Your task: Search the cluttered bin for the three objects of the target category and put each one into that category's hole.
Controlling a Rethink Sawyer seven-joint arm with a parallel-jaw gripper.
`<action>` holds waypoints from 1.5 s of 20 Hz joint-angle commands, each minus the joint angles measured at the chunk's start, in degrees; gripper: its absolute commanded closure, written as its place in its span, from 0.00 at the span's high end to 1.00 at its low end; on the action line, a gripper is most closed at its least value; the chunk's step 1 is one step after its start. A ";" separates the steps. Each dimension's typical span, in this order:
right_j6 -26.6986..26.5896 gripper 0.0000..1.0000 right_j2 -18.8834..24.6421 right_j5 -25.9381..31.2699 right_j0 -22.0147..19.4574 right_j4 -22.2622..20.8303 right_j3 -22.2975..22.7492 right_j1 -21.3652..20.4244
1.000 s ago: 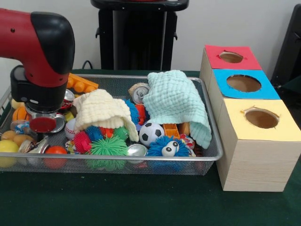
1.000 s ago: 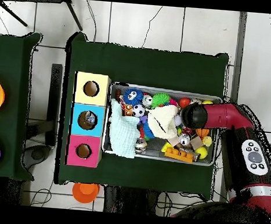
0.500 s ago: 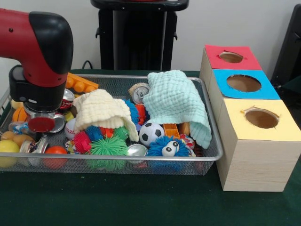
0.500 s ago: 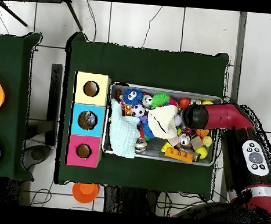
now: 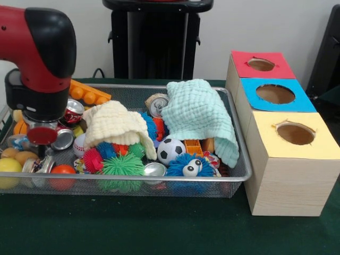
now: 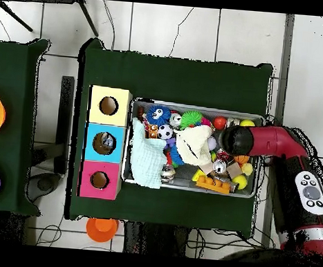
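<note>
The silver wire-mesh bin [image 5: 234, 178] lies on the green table, full of toys; it also shows in the overhead view [image 6: 251, 191]. The red and black arm hangs over its left end, and the gripper [image 5: 41, 139] is down among the toys there, its state hidden by the wrist. In the overhead view the gripper [image 6: 226, 138] is at the bin's right part. A see-through wrinkly thing with blue [image 5: 17, 142] peeks out beside the arm; I cannot tell if it is a bottle. The blue-surround hole [image 5: 275, 94] is the middle one in the wooden box; something pale shows inside it from above [image 6: 103, 143].
A red-surround hole [image 5: 261, 64] and a yellow-surround hole [image 5: 295, 134] flank the blue one. A cream cloth [image 5: 114, 123] and a mint cloth [image 5: 199, 111] cover parts of the bin. A soccer ball [image 5: 171, 150], a metal can [image 5: 157, 105] and spiky balls lie between.
The arm has shifted slightly left in the front view, toward the bin's end. The toys and cloths have not visibly moved.
</note>
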 commanded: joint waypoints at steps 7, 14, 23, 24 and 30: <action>-13.68 0.00 12.51 5.58 -12.19 12.95 16.73 -15.26; -12.42 0.00 16.69 6.04 -15.44 16.07 20.60 -15.94; -8.28 0.00 24.54 4.97 -20.08 23.24 27.26 -17.50; -7.60 0.00 25.26 4.92 -20.39 23.79 28.16 -18.08; -3.64 0.00 30.17 5.01 -22.12 28.25 32.41 -21.98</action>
